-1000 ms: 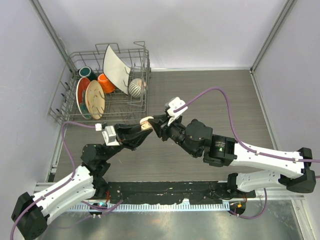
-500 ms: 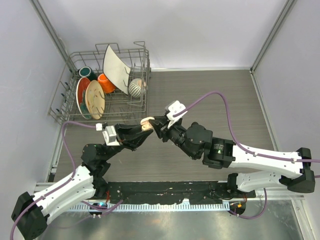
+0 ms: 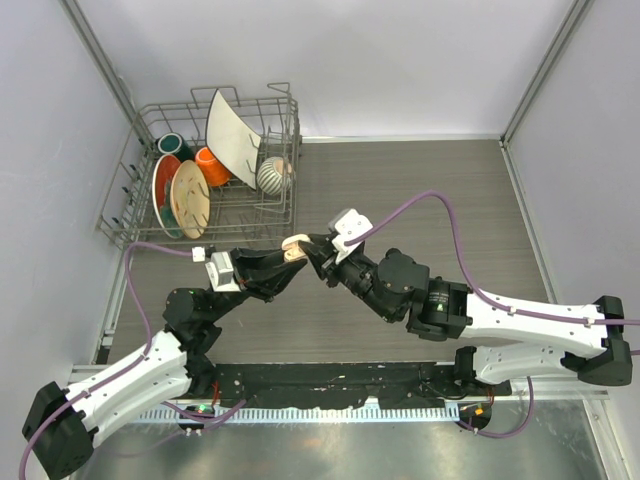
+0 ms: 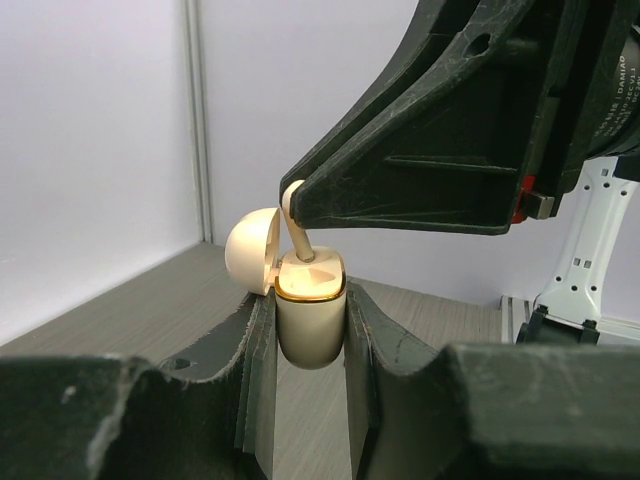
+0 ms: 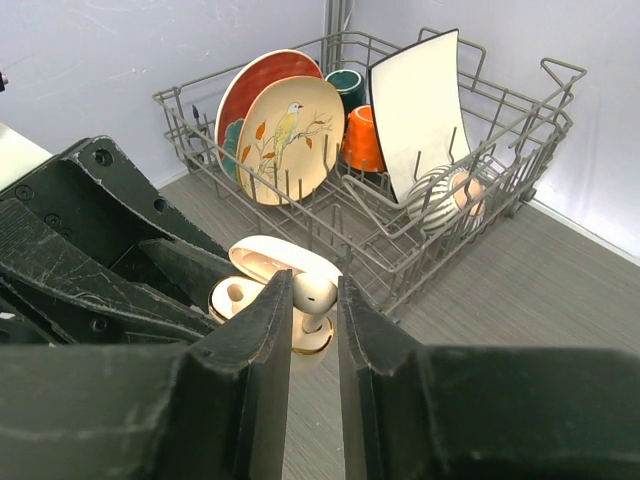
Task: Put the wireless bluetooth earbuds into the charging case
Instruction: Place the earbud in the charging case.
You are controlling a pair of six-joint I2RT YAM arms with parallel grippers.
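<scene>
Jaws of the left gripper (image 4: pixel 311 300) are clamped against both flanks of a cream-white, rounded plastic charging case (image 4: pixel 310 335) with a gold rim, holding it upright with its domed lid (image 4: pixel 250 250) swung open toward the left of the left-wrist view. Jaws of the right gripper (image 5: pixel 313 290) are closed almost fully upon a cream-white stemmed earbud (image 5: pixel 315 293), whose stem (image 4: pixel 298 235) slants down into the open mouth of the case while its bulb stays pinched between the black fingers. In the overhead view the two grippers meet tip to tip just left of frame centre, the left gripper (image 3: pixel 288 254) reaching from the lower left and the right gripper (image 3: pixel 316 250) from the lower right, with the case (image 3: pixel 293 245) between them above a grey wood-grain table (image 3: pixel 430 190). Whether the case's second socket (image 5: pixel 234 294) is filled cannot be told. A grey wire dish rack (image 3: pixel 285 120) occupies the upper left of the overhead frame. Seen from the right wrist, it holds a red-orange round plate (image 5: pixel 262 78), a cream round plate painted with a bird (image 5: pixel 290 125), a dark green cup (image 5: pixel 348 85), an orange cup (image 5: pixel 362 140), a white square plate (image 5: pixel 420 100) leaning upright, and a striped bowl (image 5: pixel 440 195).
</scene>
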